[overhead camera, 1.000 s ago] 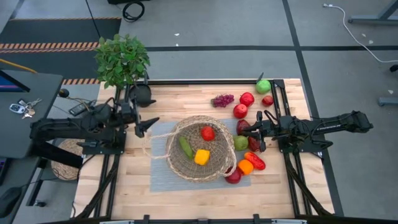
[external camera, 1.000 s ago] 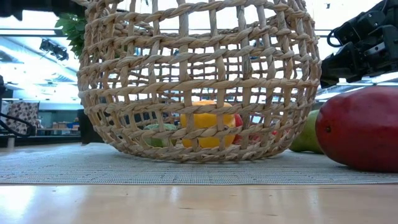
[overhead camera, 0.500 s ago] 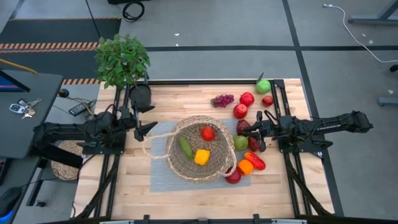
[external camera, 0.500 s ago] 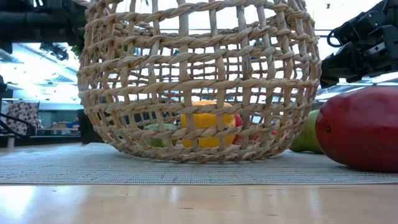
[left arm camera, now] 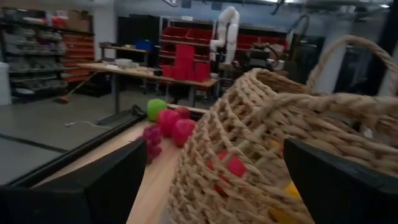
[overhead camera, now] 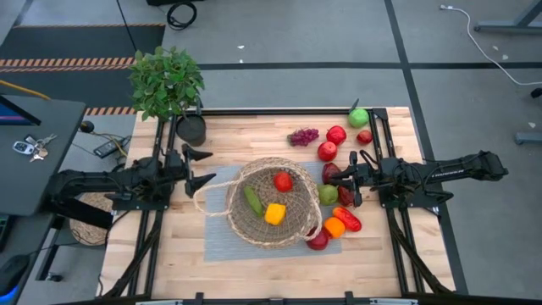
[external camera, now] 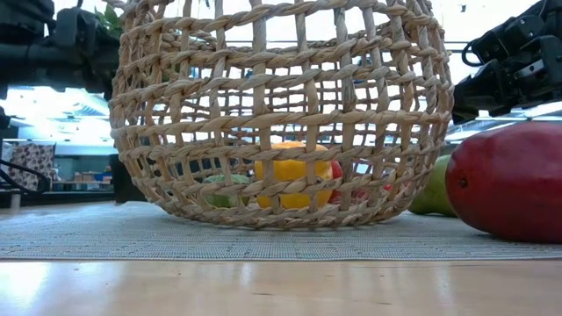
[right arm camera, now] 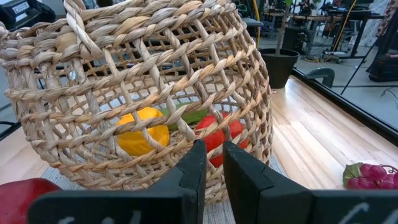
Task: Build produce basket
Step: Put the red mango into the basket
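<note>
Basket [overhead camera: 273, 202] flanked by two tools on the worktop [overhead camera: 254, 263].
Left tool [overhead camera: 206, 166] is spread wide; right tool [overhead camera: 336, 177] is nearly closed, empty.

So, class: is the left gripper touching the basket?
Apart. In the high view the left gripper, fingers spread open, sits left of the basket, with bare table and mat showing between its fingertips and the wicker rim.
</note>
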`<state>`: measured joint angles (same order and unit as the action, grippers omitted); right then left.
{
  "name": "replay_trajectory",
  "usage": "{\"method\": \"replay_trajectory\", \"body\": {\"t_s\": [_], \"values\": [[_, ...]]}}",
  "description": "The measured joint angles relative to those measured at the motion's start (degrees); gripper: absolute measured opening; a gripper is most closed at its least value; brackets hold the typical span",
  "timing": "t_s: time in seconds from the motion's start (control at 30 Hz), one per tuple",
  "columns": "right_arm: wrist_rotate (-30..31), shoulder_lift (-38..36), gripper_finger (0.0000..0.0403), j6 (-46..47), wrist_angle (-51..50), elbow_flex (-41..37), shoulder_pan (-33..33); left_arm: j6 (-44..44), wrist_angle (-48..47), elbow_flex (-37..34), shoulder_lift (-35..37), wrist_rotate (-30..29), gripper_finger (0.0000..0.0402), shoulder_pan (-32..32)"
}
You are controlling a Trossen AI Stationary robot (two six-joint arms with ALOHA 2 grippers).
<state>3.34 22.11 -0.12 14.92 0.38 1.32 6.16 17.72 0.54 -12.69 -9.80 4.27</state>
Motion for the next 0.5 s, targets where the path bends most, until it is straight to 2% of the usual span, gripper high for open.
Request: {"method": "replay_trajectory", "body": {"t_s": [0.13,0.33,0.5], "values": [[0.0,0.0,0.0061,0.0,0.0,0.0,0.0,-2.1,-3.1,0.0,0.0,2.8,0.0382,0.0],[0.0,0.0,0.0061,2.2,1.1,0.0,0.0,-2.0,-8.4,0.0,0.0,3.0,0.0382,0.0],[0.0,0.0,0.0061,14.4,4.3,0.0,0.0,0.7,-8.8,0.0,0.0,3.0,0.0382,0.0]]}}
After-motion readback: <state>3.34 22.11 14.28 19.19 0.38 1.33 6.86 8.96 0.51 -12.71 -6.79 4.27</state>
